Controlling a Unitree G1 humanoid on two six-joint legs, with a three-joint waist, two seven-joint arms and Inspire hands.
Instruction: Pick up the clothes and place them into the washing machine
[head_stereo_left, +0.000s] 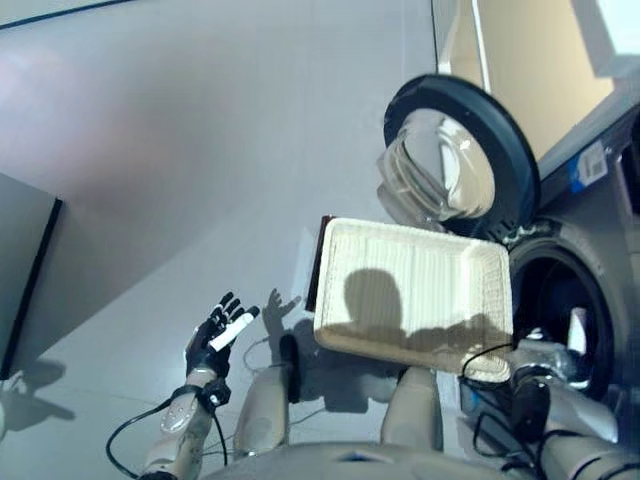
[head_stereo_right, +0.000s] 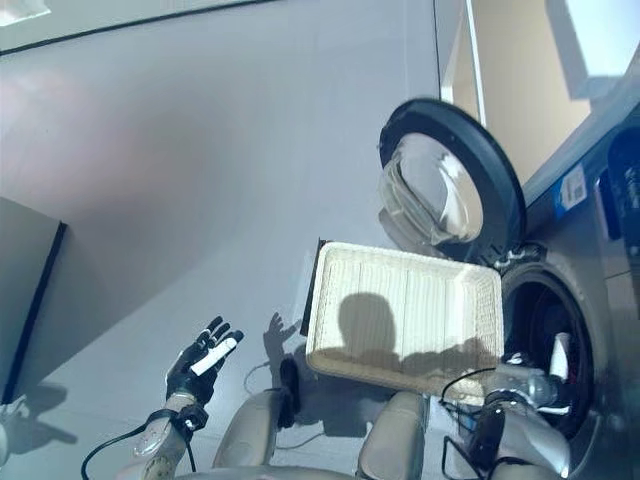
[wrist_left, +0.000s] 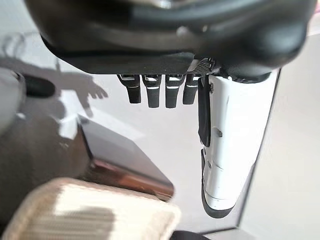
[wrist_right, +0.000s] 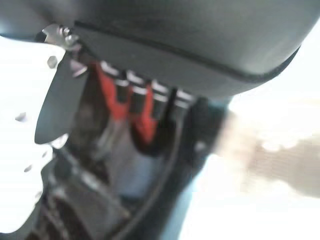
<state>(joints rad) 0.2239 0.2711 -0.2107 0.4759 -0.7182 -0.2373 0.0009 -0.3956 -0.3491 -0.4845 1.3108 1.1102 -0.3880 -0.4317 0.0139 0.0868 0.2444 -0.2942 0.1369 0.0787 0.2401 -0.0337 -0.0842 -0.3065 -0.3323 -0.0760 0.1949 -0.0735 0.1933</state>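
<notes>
The shallow wicker basket (head_stereo_left: 415, 295) is empty and rests on the low dark brown box (head_stereo_left: 313, 275) beside the washing machine (head_stereo_left: 600, 200). The machine's round door (head_stereo_left: 455, 150) stands wide open. My right hand (head_stereo_left: 578, 330) reaches into the dark drum (head_stereo_left: 550, 285). In the right wrist view its fingers (wrist_right: 137, 95) are straight, the thumb stands apart, and a red cloth (wrist_right: 145, 120) lies against the fingers inside the drum. My left hand (head_stereo_left: 215, 335) is open and empty, held above the floor to the left of the basket. The left wrist view shows the basket's corner (wrist_left: 90, 210) and the box (wrist_left: 125, 160).
A dark-edged grey cabinet (head_stereo_left: 20, 270) stands at the far left. Grey floor (head_stereo_left: 200, 150) spreads between it and the machine. A beige wall (head_stereo_left: 540, 70) rises behind the machine.
</notes>
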